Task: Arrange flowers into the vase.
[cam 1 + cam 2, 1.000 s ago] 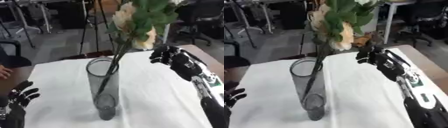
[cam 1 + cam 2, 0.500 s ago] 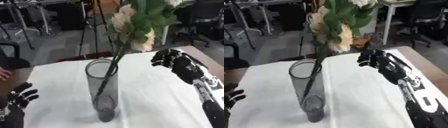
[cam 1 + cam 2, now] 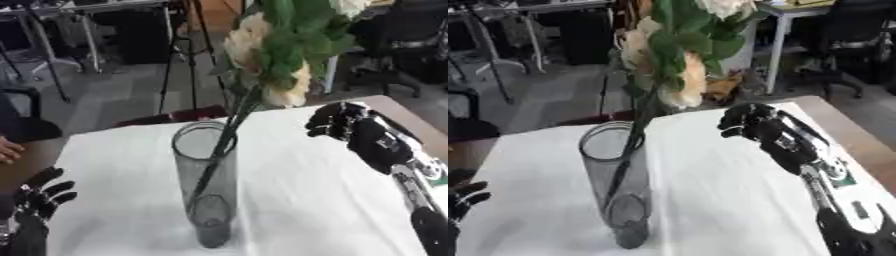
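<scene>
Glass vase stood at centre frame on your white-covered desk, cream flowers leaning inside it. Your left robot hand rested open at lower left. In the right eye view, your right robot hand hovered curled, empty, right of the blooms.

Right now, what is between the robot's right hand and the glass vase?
Only bare white tablecloth lies between the right hand and the vase, seen best in the left eye view. The flowers lean overhead there.

An office or lab: desks, office chair, tripod.
</scene>
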Controlling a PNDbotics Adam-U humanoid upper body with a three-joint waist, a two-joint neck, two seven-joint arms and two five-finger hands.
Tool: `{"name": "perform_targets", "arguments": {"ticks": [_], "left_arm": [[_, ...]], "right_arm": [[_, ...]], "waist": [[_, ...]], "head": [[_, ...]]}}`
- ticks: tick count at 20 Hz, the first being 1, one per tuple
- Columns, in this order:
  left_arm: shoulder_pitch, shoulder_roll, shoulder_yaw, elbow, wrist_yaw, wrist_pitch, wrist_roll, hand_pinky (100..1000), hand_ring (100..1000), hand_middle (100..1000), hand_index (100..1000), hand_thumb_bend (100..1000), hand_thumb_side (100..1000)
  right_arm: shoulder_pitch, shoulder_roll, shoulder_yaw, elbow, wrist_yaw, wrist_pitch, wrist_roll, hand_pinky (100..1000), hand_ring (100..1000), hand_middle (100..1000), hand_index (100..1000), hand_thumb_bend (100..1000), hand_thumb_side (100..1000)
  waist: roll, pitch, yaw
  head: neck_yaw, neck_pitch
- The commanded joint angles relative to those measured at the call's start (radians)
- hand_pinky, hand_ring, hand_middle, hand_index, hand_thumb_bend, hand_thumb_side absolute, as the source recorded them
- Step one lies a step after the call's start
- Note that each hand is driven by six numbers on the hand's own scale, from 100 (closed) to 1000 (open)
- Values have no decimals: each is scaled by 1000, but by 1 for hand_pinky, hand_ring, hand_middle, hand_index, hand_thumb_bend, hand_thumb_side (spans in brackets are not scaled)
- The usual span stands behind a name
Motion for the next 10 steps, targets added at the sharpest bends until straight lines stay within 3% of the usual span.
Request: {"name": "perform_targets", "arguments": {"ticks": [1,10], "left_arm": [[-9,24,9,-24,-2,-2,0,706,697,753,810,981,876],[-5,24,8,-33,-3,-1,-4,706,697,756,814,982,877]], "right_arm": [[-8,-26,-7,-30,-5,-7,1,771,756,673,755,828,614],[6,-23,-6,-45,2,-12,4,772,757,673,754,830,605]], "waist": [[-2,-1,0],[0,-3,0]], "head": [[-1,-4],[-8,8]]}}
